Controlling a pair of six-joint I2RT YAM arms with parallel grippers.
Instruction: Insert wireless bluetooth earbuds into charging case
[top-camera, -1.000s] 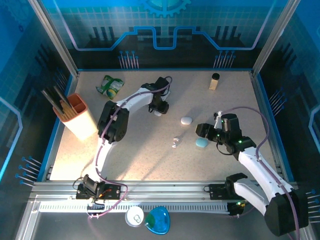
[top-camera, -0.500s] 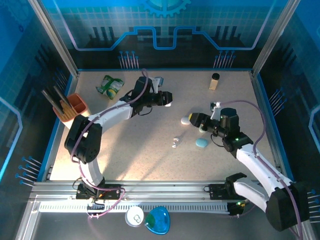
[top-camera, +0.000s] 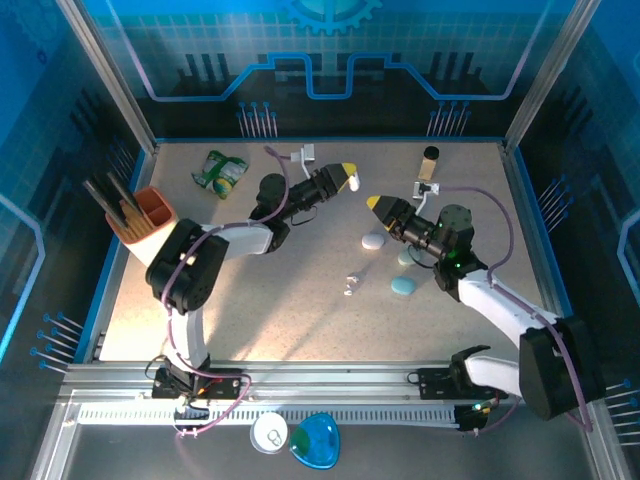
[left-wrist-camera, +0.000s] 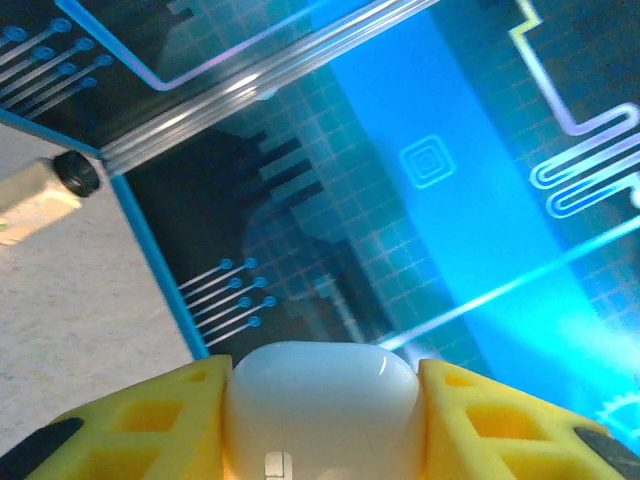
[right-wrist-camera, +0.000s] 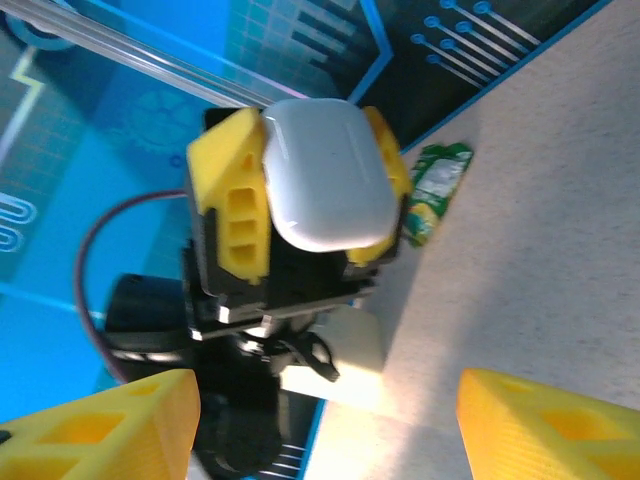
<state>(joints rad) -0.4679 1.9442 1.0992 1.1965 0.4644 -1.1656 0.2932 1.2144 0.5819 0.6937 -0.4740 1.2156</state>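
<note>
My left gripper (top-camera: 347, 179) is shut on a white pebble-shaped charging case (top-camera: 352, 184), held up in the air; in the left wrist view the case (left-wrist-camera: 320, 405) sits between the yellow fingers (left-wrist-camera: 130, 425). My right gripper (top-camera: 376, 204) is open and empty, raised and facing the left one. In the right wrist view its fingertips (right-wrist-camera: 100, 430) frame the held case (right-wrist-camera: 325, 185). The tiny earbuds (top-camera: 350, 284) lie on the table mid-centre. Another white case (top-camera: 372, 241) and a teal case (top-camera: 403, 286) rest on the table.
An orange pencil holder (top-camera: 150, 225) stands at the left and a green packet (top-camera: 220, 172) lies at the back left. A small bottle (top-camera: 429, 162) stands at the back right. Blue walls ring the table (top-camera: 300, 320).
The left gripper has lifted the white case off the table and swung it right. The right gripper has risen from near the teal case and moved up-left to face it.
</note>
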